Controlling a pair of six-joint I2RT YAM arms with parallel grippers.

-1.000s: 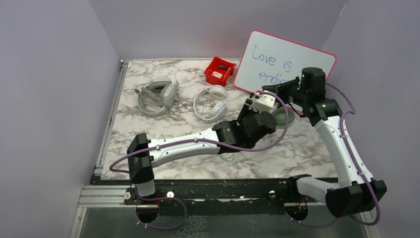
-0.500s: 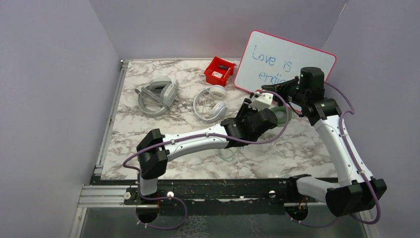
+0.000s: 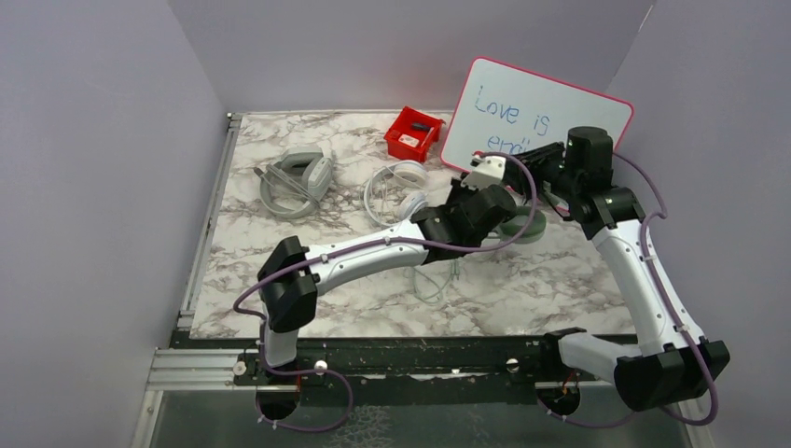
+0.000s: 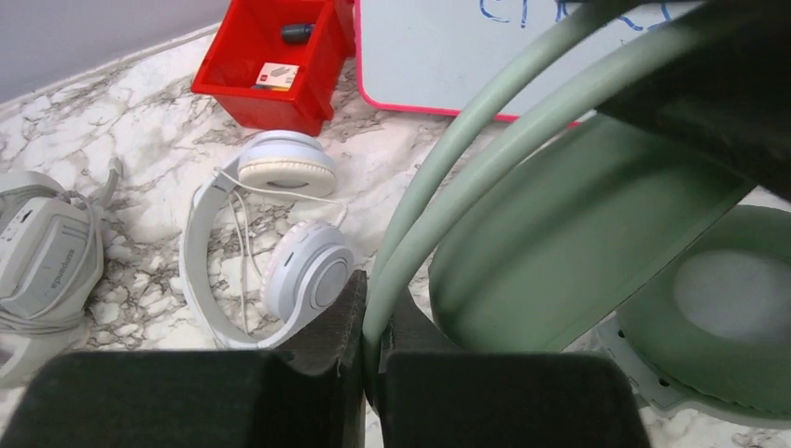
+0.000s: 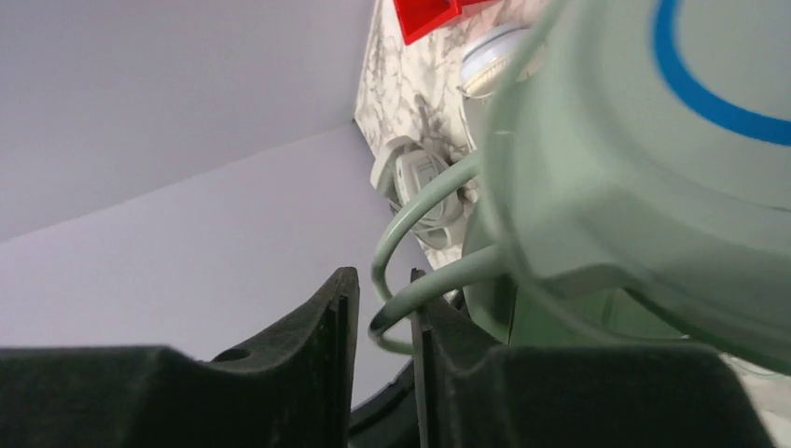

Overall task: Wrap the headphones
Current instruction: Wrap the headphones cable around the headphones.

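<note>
Two pairs, grey headphones (image 3: 297, 182) and white headphones (image 3: 396, 194), look wrapped; left gripper (image 4: 375, 313) clamps mint headphones (image 4: 578, 215), cable (image 3: 437, 280) loose; right gripper (image 5: 384, 322) hold unclear.

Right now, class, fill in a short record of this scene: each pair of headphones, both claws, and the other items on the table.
mint headphones: held between the two arms, in front of the whiteboard
left claw: shut on their headband
right claw: headband between its fingers, grip unclear
white headphones: lying flat near the red bin
grey headphones: lying flat, far left
red bin: at the back, small items inside
whiteboard: propped at back right, blue writing
</note>
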